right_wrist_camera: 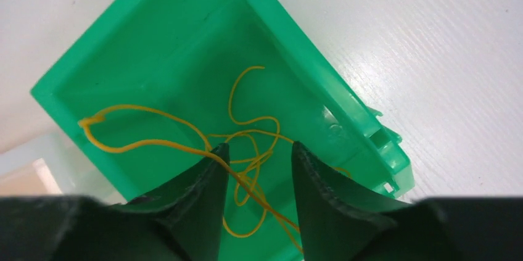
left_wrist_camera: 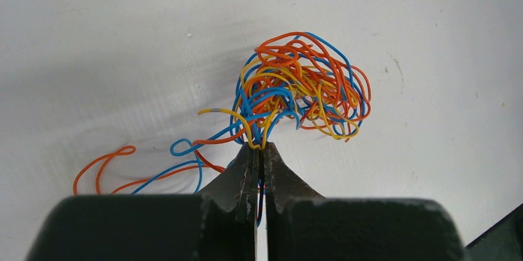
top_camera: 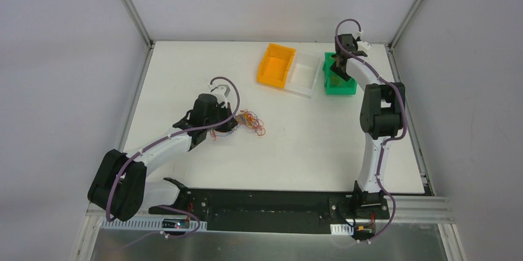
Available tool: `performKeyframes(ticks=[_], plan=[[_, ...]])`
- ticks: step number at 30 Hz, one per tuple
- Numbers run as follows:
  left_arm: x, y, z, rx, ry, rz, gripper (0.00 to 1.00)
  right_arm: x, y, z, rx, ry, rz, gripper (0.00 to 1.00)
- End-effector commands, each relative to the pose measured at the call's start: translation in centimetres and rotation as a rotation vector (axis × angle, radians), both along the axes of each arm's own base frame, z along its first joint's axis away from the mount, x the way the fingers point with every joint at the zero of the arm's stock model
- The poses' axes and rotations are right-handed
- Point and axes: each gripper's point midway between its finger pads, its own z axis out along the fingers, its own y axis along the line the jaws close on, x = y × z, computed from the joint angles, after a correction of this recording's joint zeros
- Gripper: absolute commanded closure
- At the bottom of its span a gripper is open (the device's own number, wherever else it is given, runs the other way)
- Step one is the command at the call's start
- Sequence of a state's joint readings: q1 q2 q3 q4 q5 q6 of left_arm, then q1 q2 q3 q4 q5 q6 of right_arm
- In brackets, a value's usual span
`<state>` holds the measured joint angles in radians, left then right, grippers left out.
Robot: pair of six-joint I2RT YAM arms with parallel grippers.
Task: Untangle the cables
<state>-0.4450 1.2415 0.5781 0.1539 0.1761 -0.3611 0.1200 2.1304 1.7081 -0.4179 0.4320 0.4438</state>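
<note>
The left gripper [left_wrist_camera: 259, 150], well apart from the green bin [right_wrist_camera: 123, 45], pinched the seemingly light, springy cables [left_wrist_camera: 302, 85] by loose edge strands; the right gripper [right_wrist_camera: 256, 156] gaped above yellow wires [right_wrist_camera: 247, 97] inside it.

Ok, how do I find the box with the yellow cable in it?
Look at the far side of the white table, where three little boxes sit in a row. Go to the right end, just under the open right gripper. It's the green box: its neighbours are a white box and an orange box, and a thin yellow cable lies inside it.
</note>
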Motion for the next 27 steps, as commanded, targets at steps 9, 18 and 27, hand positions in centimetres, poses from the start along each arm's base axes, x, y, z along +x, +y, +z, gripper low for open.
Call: performKeyframes(ticks=[9, 18, 27], plan=[[-0.1, -2.0, 1.7, -0.019, -0.067, -0.098, 1.0, -2.5, 0.4, 11.0, -0.062, -0.153, 0.049, 0.0], [-1.5, -5.2, 1.8, -0.12, -0.015, -0.233, 1.0, -10.6, 10.8, 11.1, 0.2, -0.204, 0.475, 0.04], [-1.5, -6.3, 2.7, -0.156, 0.027, -0.257, 0.7, -21.4, 21.7, 7.1, 0.552, -0.225, 0.973, 0.26]])
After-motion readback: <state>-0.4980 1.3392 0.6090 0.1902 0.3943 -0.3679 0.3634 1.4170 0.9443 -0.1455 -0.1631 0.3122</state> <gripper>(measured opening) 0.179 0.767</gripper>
